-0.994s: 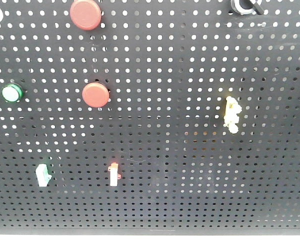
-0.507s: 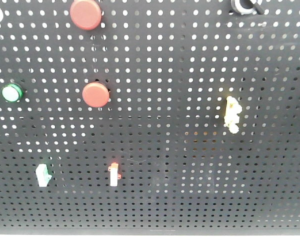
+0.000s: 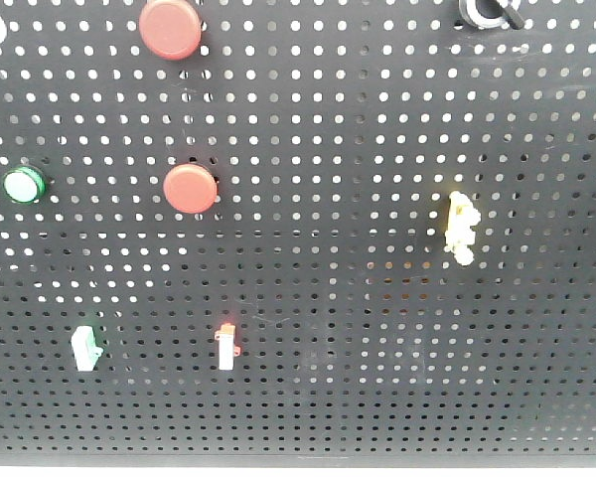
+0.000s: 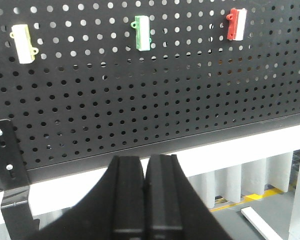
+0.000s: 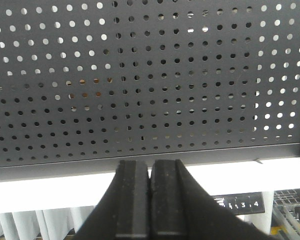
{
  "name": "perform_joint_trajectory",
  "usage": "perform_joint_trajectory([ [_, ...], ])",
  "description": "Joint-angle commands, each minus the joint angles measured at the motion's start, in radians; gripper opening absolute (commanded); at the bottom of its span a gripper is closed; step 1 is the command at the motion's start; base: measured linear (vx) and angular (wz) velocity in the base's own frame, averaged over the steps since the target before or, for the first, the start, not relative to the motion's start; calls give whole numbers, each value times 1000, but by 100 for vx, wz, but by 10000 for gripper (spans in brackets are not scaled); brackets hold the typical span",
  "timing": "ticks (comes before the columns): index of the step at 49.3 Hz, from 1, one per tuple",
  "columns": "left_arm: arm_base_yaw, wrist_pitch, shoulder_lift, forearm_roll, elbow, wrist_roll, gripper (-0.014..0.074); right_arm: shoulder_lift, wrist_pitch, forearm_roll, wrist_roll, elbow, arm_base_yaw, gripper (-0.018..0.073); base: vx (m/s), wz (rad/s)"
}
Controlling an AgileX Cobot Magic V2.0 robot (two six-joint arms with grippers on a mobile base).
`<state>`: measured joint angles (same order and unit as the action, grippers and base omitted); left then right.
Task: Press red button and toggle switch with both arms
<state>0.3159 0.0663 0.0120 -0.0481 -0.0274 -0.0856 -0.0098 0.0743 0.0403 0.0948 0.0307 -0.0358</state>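
In the front view, two round red buttons sit on the black pegboard (image 3: pixel 377 119): one at the top (image 3: pixel 170 28) and one lower (image 3: pixel 190 188). The toggle switch (image 3: pixel 225 346), small and white with a glowing red tip, is below them. No gripper shows in this view. In the left wrist view, my left gripper (image 4: pixel 144 162) is shut and empty below the board's lower edge. The toggle switch (image 4: pixel 237 23) is up and to its right. In the right wrist view, my right gripper (image 5: pixel 150 165) is shut and empty below bare pegboard (image 5: pixel 150 75). No button shows there.
A green button (image 3: pixel 24 185), a white switch with a green tip (image 3: pixel 84 348) and a knobbly yellow piece (image 3: pixel 461 228) are on the board. The left wrist view shows the green-tipped switch (image 4: pixel 142 32), a yellow-tipped switch (image 4: pixel 24 43) and a black bracket (image 4: pixel 7 165).
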Motion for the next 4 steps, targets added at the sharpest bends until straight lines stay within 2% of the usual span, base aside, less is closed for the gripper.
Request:
perform_joint_trajectory([
  [1, -1, -77, 6, 1, -33, 9, 2, -18, -90, 9, -5, 11, -6, -3, 0, 0],
  [4, -1, -77, 6, 1, -33, 9, 2, -18, -90, 9, -5, 11, -6, -3, 0, 0],
])
